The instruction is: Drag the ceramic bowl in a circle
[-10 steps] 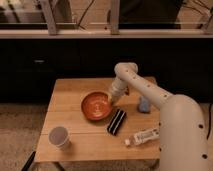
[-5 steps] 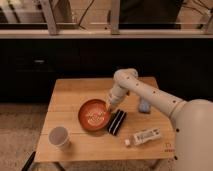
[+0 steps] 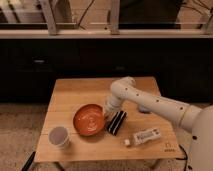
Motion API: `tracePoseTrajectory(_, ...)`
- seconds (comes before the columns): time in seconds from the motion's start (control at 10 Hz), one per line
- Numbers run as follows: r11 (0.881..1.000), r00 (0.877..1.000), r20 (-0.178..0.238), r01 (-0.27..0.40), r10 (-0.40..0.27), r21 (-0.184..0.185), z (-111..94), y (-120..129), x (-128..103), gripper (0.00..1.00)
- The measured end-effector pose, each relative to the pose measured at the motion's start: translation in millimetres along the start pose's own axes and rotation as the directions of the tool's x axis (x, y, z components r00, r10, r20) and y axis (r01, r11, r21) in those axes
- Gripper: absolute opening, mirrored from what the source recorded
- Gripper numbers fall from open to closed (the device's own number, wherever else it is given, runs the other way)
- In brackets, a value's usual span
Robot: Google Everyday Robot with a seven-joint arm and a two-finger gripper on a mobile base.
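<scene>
Shifted since last entry: ceramic bowl (image 3: 89, 120) now sits further front-left on the wooden table (image 3: 75, 90), near the white cup (image 3: 59, 136). My gripper (image 3: 106, 112) stays at its right rim to steer the arc; whether it is clamped, I cannot tell.

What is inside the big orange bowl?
The ceramic bowl looks empty, just shiny orange inside. The end effector sits at its right rim in the picture and hides that small edge.
</scene>
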Motion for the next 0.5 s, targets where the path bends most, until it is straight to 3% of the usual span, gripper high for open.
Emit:
tracePoseTrajectory(0.2, 0.999, 0.999, -0.003, -0.052, 0.052, 0.017, 12.4, -15.9, 7.6, 0.0)
tracePoseTrajectory(0.5, 0.998, 0.999, -0.005, -0.032, 0.032, 0.062, 26.0, -43.6, 18.1, 0.0)
